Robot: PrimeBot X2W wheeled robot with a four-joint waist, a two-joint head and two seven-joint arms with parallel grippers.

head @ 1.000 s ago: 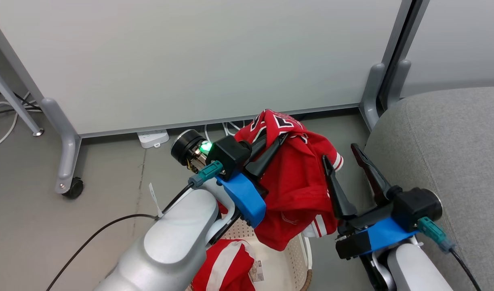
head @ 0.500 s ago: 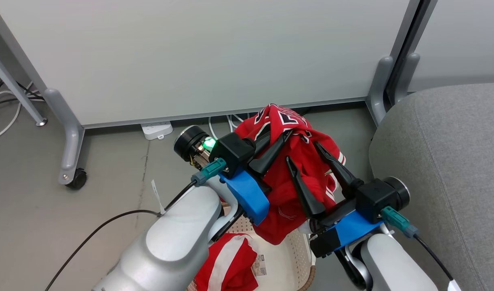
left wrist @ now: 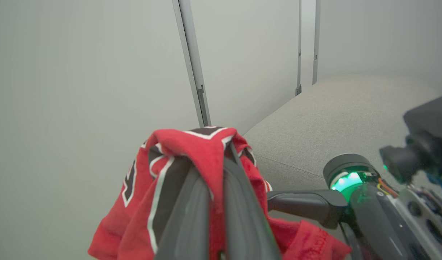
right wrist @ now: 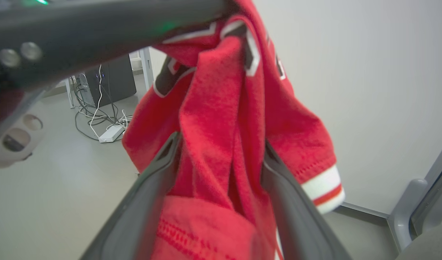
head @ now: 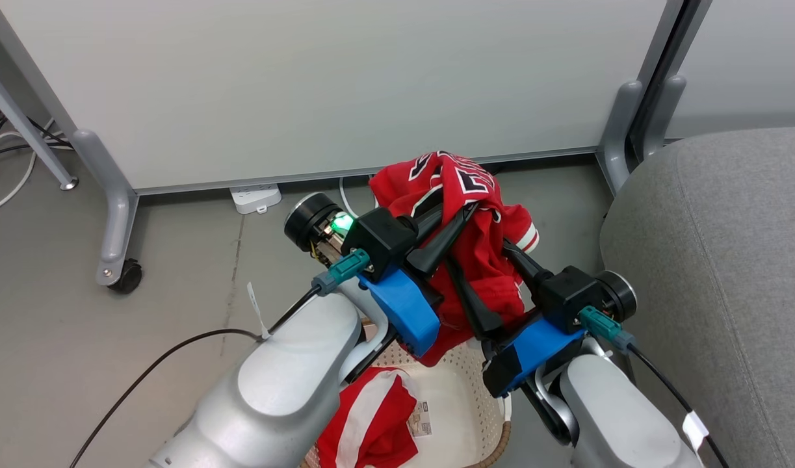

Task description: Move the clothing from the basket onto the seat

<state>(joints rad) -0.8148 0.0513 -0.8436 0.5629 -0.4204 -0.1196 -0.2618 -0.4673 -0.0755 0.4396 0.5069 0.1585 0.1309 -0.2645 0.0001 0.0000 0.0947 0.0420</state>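
Note:
My left gripper [head: 456,207] is shut on the red jersey [head: 475,188] with black-and-white lettering and holds it up over the cream basket [head: 482,403]. The cloth drapes over the closed fingers [left wrist: 192,202] in the left wrist view. My right gripper [head: 478,253] stands open just right of the left one, its two fingers on either side of the hanging jersey [right wrist: 221,108] folds. The second red garment [head: 371,422], with a broad white stripe, lies in the basket beside the paper label [head: 420,422]. The grey seat [head: 729,260] rises at the right.
A pale partition panel on wheeled legs [head: 114,260] stands behind the basket. A white power strip [head: 257,197] and cables lie at its foot. A black cable [head: 163,364] crosses the grey floor on the left. A dark computer tower [right wrist: 112,79] shows in the right wrist view.
My right gripper has swung left from beside the seat to the jersey, and its open fingers now straddle the hanging cloth. The left gripper has held the jersey at about the same height.

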